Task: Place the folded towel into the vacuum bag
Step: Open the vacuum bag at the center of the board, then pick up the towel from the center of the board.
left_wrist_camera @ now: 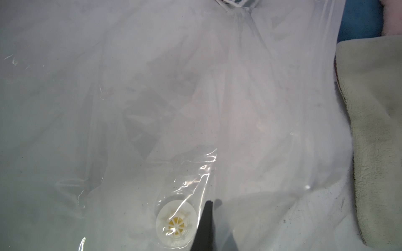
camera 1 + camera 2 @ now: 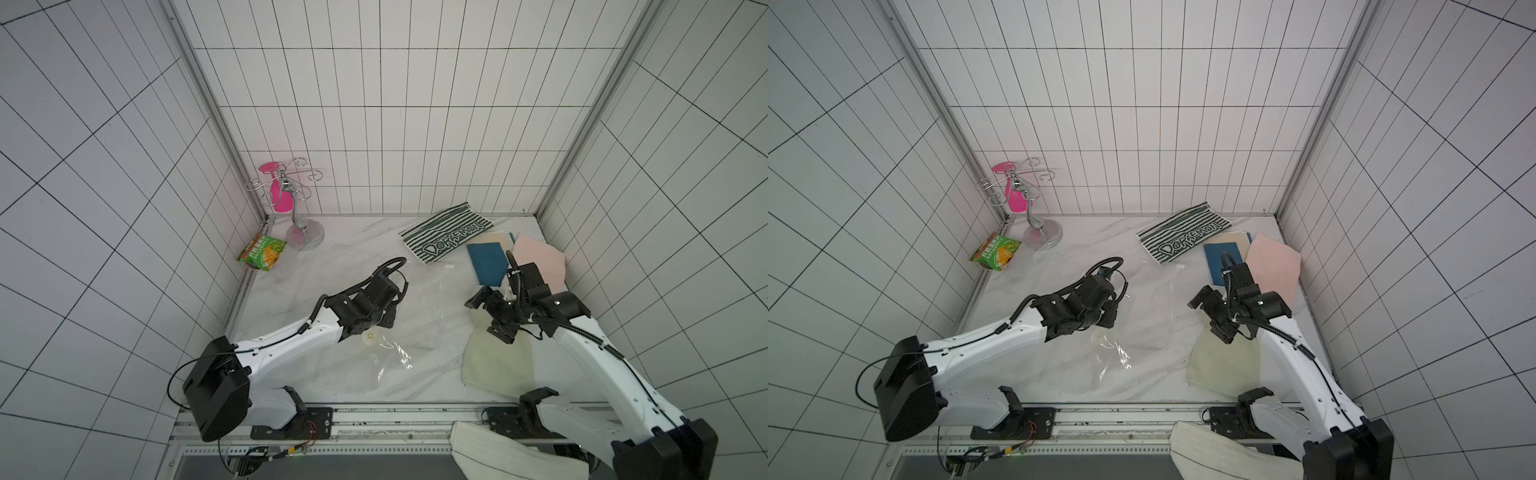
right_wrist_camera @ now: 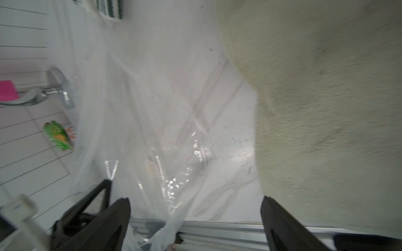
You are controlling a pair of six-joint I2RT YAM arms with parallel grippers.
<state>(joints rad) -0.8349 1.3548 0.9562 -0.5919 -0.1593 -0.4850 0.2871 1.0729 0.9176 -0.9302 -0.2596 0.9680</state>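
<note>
We hold the vacuum bag [image 2: 399, 357] pinched in our shut left hand [image 1: 208, 206] beside its valve [image 2: 370, 337], while our right hand [image 2: 488, 318], wide open and empty, hovers over the folded towel [image 2: 494, 361] lying just beside the bag.

White rectangular-tile walls [image 2: 374, 104], dark grout, on three sides. Aluminium corner posts [image 2: 199, 83]. White grey-veined marble tabletop [image 2: 345, 257]. Metal rail [image 2: 374, 415] along near edge.
</note>
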